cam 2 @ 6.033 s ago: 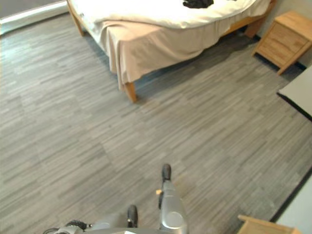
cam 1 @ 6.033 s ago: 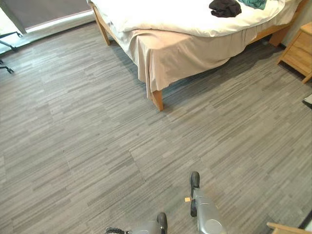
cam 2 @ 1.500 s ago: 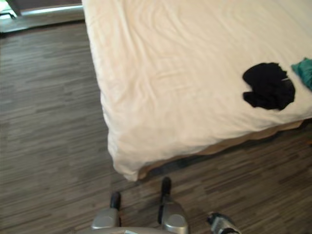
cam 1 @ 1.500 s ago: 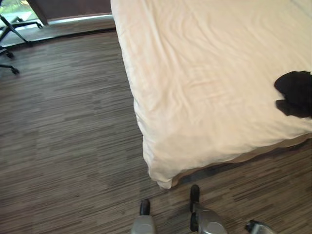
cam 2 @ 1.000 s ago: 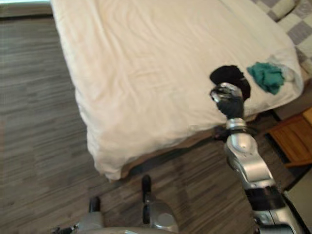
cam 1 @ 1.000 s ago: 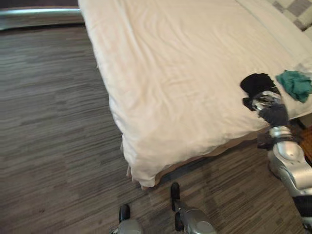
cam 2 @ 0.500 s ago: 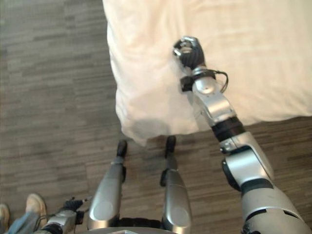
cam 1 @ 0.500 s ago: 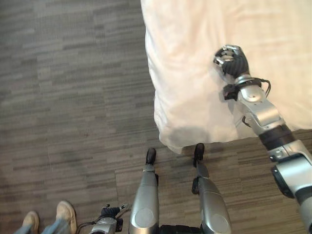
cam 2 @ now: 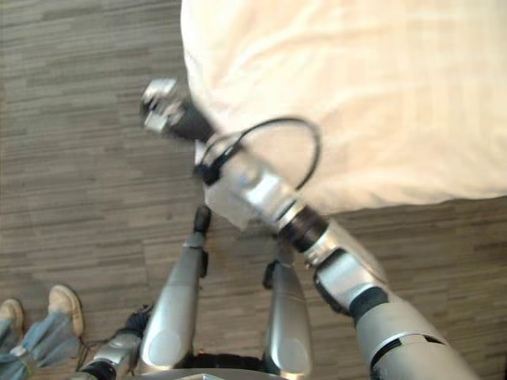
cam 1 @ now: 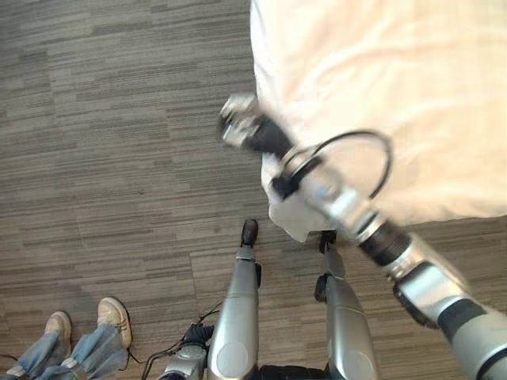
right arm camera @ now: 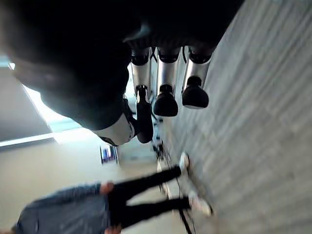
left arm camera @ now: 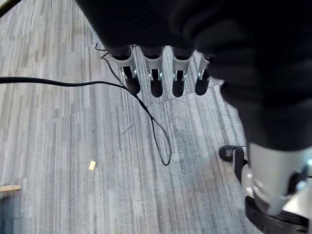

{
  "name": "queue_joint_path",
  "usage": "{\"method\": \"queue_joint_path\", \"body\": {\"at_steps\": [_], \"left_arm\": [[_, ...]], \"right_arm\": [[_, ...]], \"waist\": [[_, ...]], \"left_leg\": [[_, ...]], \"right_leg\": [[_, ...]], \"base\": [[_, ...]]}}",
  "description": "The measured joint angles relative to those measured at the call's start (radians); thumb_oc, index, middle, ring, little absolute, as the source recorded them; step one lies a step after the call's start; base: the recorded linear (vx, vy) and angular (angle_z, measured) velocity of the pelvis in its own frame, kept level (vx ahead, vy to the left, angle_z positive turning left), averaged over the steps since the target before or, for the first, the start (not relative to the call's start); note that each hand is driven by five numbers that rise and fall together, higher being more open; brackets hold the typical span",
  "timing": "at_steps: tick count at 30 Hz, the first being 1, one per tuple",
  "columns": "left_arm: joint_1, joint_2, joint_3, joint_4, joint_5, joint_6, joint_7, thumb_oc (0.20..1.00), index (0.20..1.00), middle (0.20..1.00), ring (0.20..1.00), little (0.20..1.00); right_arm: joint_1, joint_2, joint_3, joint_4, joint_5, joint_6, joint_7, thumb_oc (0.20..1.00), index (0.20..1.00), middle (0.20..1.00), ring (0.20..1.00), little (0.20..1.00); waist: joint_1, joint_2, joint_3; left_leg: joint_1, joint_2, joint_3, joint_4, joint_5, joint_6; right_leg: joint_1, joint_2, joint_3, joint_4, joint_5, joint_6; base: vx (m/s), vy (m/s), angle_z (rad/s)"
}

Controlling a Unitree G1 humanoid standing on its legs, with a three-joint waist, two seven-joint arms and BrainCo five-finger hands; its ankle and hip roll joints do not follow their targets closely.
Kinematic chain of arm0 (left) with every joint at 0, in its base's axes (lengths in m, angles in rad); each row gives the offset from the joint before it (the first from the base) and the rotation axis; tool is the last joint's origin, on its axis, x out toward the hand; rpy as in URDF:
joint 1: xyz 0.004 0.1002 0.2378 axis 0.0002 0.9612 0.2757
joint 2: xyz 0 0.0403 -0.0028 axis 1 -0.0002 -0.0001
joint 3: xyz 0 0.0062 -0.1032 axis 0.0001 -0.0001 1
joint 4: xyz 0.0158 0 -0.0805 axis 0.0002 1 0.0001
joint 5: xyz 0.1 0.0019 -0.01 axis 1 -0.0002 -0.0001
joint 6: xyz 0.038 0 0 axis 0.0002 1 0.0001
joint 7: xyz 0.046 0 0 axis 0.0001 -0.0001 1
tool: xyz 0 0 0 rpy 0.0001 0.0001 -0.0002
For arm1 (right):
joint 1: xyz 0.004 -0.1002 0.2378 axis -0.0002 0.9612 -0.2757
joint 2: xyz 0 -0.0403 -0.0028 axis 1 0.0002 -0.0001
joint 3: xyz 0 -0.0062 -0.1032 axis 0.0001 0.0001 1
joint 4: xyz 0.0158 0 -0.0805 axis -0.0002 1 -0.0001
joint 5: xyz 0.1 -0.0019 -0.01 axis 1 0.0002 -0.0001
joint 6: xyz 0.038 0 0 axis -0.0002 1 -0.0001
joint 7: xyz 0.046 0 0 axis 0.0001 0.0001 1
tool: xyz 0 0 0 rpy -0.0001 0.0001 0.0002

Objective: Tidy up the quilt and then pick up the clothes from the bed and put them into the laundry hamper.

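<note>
Quilt (cam 1: 396,87): soft, bulky, limp; we judge its hanging corner the best hold.
Our right hand (cam 1: 242,131) empty, fingers mostly closed; left hand (left arm camera: 161,73) fingers straight, idle.

Both head views look steeply down — sharing the cream quilted bed corner (cam 1: 380,103) and grey striped floor (cam 1: 119,134). Each wrist view peers closely along its own fingers, the left toward that floor, the right across the room.
</note>
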Motion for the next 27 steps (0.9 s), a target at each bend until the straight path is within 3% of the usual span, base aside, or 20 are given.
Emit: {"method": "queue_joint_path", "body": {"at_steps": [2,5,6,7,9,10,15,20,27], "left_arm": [[-0.018,-0.001,-0.003,0.025,0.0,0.002,0.019,1.0,1.0,1.0,1.0,1.0],[-0.029,0.012,0.044,0.084,0.003,0.023,0.05,1.0,1.0,1.0,1.0,1.0],[-0.018,0.025,0.046,0.098,0.011,0.025,0.065,1.0,1.0,1.0,1.0,1.0],[-0.023,0.023,0.061,0.112,0.023,0.035,0.071,1.0,1.0,1.0,1.0,1.0],[-0.025,0.038,0.085,0.122,0.05,0.057,0.094,1.0,1.0,1.0,1.0,1.0],[-0.024,0.058,0.086,0.127,0.062,0.067,0.105,1.0,1.0,1.0,1.0,1.0],[-0.022,0.051,0.096,0.137,0.088,0.118,0.107,1.0,1.0,1.0,1.0,1.0],[-0.022,0.046,0.111,0.127,0.078,0.13,0.086,1.0,1.0,1.0,1.0,1.0],[-0.024,0.03,0.04,0.061,-0.026,0.153,-0.014,1.0,1.0,1.0,1.0,1.0]], "right_arm": [[0.044,0.014,0.021,-0.047,-0.016,-0.001,-0.043,0.2,0.2,0.2,0.2,0.2],[0.053,-0.005,-0.061,-0.053,-0.073,-0.037,-0.154,0.2,0.2,0.2,0.2,0.2],[0.061,-0.01,-0.114,-0.054,-0.094,-0.058,-0.208,0.2,0.2,0.2,0.2,0.2],[0.061,-0.02,-0.152,-0.054,-0.108,-0.071,-0.235,0.2,0.2,0.2,0.2,0.2],[0.081,-0.058,-0.24,-0.03,-0.112,-0.085,-0.284,0.2,0.2,0.2,0.2,0.2],[0.099,-0.09,-0.289,0.017,-0.113,-0.085,-0.303,0.2,0.2,0.2,0.2,0.2],[0.113,-0.216,-0.408,0.127,-0.113,-0.034,-0.3,0.2,0.2,0.2,0.2,0.2],[0.12,-0.325,-0.461,0.379,-0.104,0.013,-0.215,0.2,0.2,0.2,0.2,0.2],[0.023,-0.376,-0.524,0.485,-0.102,-0.092,-0.146,0.2,0.2,0.2,0.2,0.2]], "waist": [[0.013,-0.006,-0.002],[0.022,-0.028,-0.007],[0.018,-0.041,-0.017],[0.019,-0.036,-0.017],[0.011,-0.041,-0.024],[0.017,-0.062,-0.038],[-0.034,-0.056,-0.054],[-0.057,0.0,-0.048],[-0.095,0.082,-0.042]], "left_leg": [[0.036,0.0,-0.002,-0.001,-0.001,0.0],[0.145,0.021,0.013,-0.02,-0.007,-0.001],[0.18,0.042,0.026,-0.037,-0.013,0.007],[0.204,0.076,0.033,-0.056,-0.01,0.004],[0.251,0.106,0.028,-0.085,-0.001,-0.007],[0.282,0.102,0.035,-0.095,0.004,-0.016],[0.312,0.126,0.058,-0.167,0.046,-0.048],[0.281,0.109,0.082,-0.176,0.056,-0.043],[0.163,0.038,0.125,-0.154,0.066,0.002]], "right_leg": [[0.037,0.003,-0.004,0.0,-0.014,0.002],[0.133,0.01,-0.005,-0.001,-0.048,0.022],[0.155,0.019,-0.007,-0.005,-0.086,0.065],[0.161,0.039,-0.006,0.025,-0.094,0.076],[0.205,0.048,-0.002,0.114,-0.11,0.055],[0.251,0.052,0.019,0.079,-0.142,0.034],[0.264,0.078,0.046,0.009,-0.092,0.011],[0.213,0.063,0.072,0.0,-0.069,0.008],[0.078,0.001,0.12,0.0,-0.042,0.013]], "base": [[0.06,-0.157,0.06],[0.1,-0.167,-0.14],[0.2,-0.156,-0.39],[0.28,-0.217,-0.47],[0.17,-0.158,-0.15],[0.1,-0.106,-0.03],[0.03,-0.069,-0.19],[-0.06,0.032,-0.14],[-0.08,0.214,-0.09]]}}
